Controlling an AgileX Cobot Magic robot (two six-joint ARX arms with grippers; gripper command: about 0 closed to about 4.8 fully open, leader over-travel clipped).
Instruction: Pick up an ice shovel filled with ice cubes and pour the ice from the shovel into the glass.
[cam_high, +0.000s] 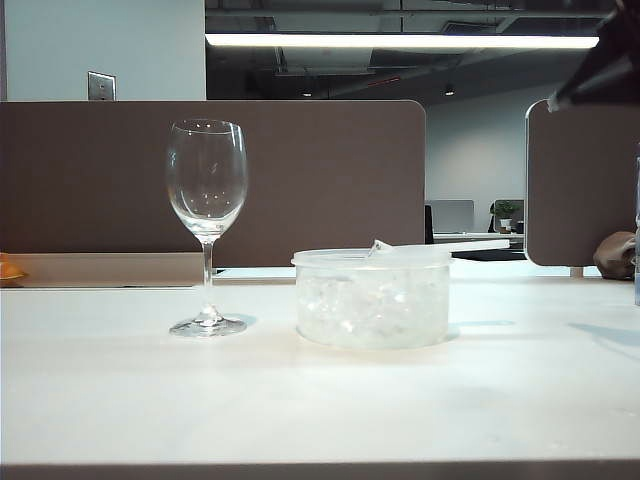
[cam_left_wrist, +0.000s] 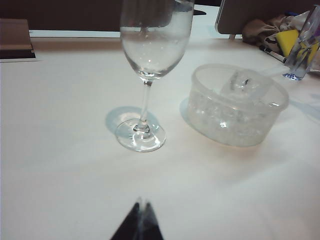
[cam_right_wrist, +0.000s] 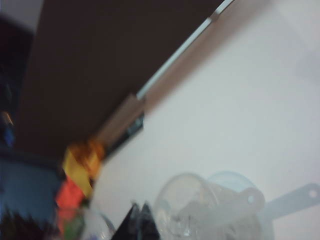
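Ice cubes (cam_high: 372, 300) fill a low translucent tub (cam_high: 373, 330) on the white table (cam_high: 300, 410), and the ice shovel (cam_high: 440, 246) lies across the tub's rim, its bowl over the ice and its long flat handle sticking out to the right in the exterior view. The glass (cam_high: 207, 190) stands upright and empty just left of the tub, not touching it.

Neither arm has hold of anything, so the task is judged to be at its opening reach. The right gripper (cam_right_wrist: 139, 220) hangs above and to the right of the tub, only its dark tip showing at the upper right corner of the exterior view; its fingers are pressed together. The left gripper (cam_left_wrist: 140, 225) rests low over the near table in front of the glass, fingers likewise together.

Next, the right gripper would need to spread its fingers, drop to the handle's free end, and pinch it without tipping the loaded bowl.
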